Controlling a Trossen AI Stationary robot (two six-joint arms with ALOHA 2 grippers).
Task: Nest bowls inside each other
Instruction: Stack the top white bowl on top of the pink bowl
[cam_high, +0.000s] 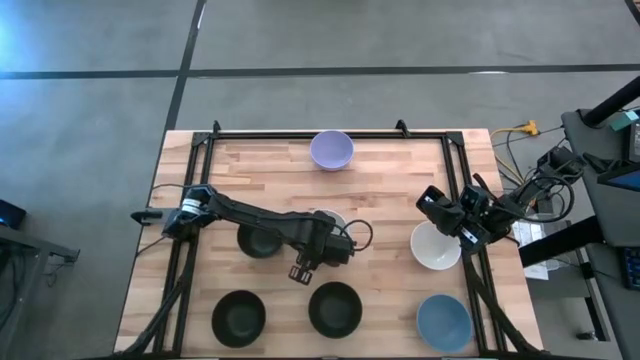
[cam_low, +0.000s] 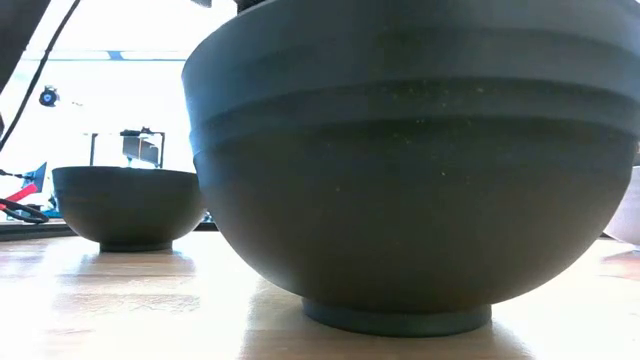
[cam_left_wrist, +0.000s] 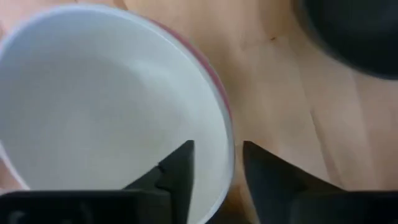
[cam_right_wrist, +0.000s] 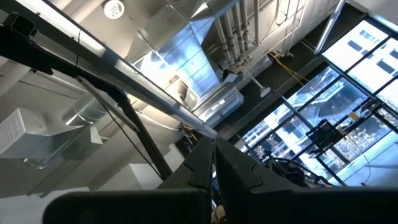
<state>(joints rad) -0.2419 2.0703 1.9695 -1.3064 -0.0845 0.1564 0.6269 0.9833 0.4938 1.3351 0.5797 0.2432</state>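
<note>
straddling the glossy white bowl (cam_left_wrist: 106, 106) with pink outer wall, left pincer (cam_left_wrist: 214, 165) narrowly parted.

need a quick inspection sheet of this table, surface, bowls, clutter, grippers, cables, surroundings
surface: light wooden table top inside a black frame.
job's things: lavender round bowl at the far edge; cream-white round bowl and blue round bowl on the right; three black round bowls; a white bowl with a pink outside at the centre.
clutter: nothing seen.
grippers: left gripper open, straddling the white bowl's rim; right gripper shut, pointing at the ceiling, beside the cream-white bowl.
cables: bundle off the right edge.
surroundings: grey floor; windows and ducts overhead.
</note>
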